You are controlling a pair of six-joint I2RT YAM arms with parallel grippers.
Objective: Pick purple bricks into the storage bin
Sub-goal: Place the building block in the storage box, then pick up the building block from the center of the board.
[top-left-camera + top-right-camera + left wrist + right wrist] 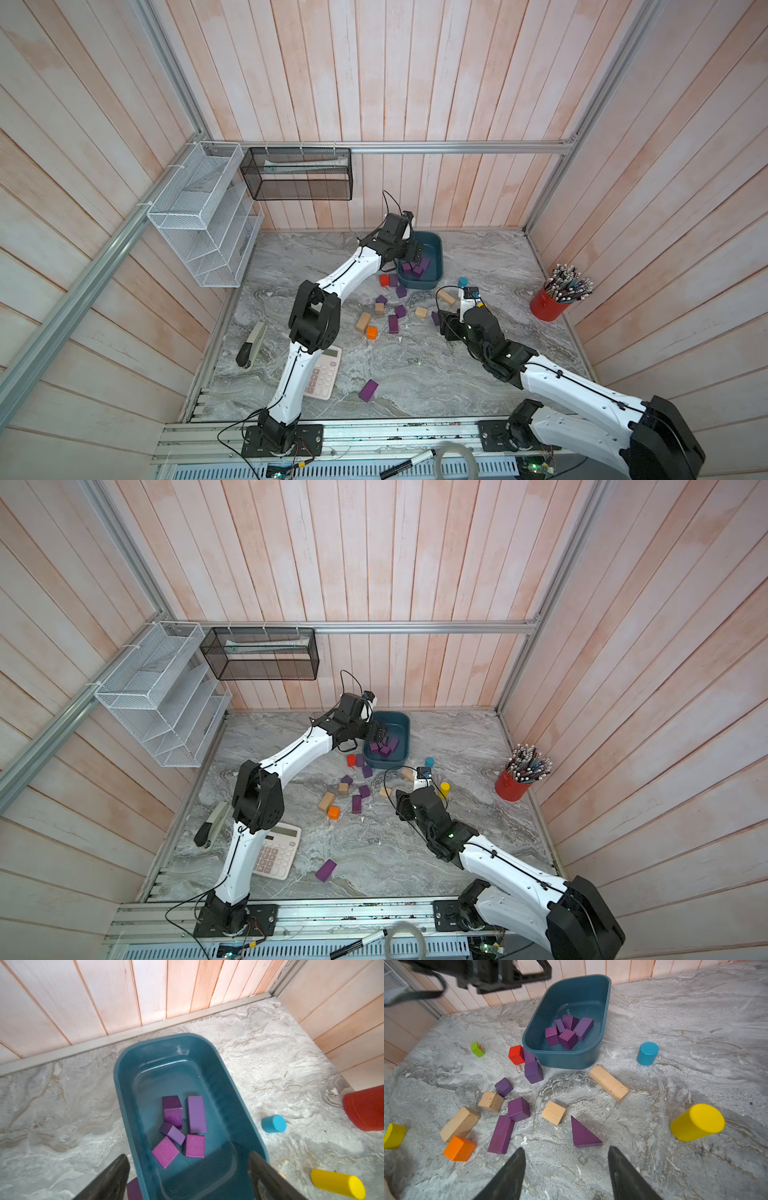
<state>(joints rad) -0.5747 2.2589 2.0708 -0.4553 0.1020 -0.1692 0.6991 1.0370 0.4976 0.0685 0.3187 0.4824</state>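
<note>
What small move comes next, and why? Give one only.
Probably lower the right tool onto the flat purple triangular wooden wedge just ahead of it. Its jaws stand apart and empty, the wedge lies free on the marble table, and the dark teal plastic storage bin holds only five purple bricks.

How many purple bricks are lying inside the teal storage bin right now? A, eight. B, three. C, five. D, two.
C: the left wrist view shows five purple bricks clustered on the floor of the storage bin, with the open left gripper empty above them.
</note>
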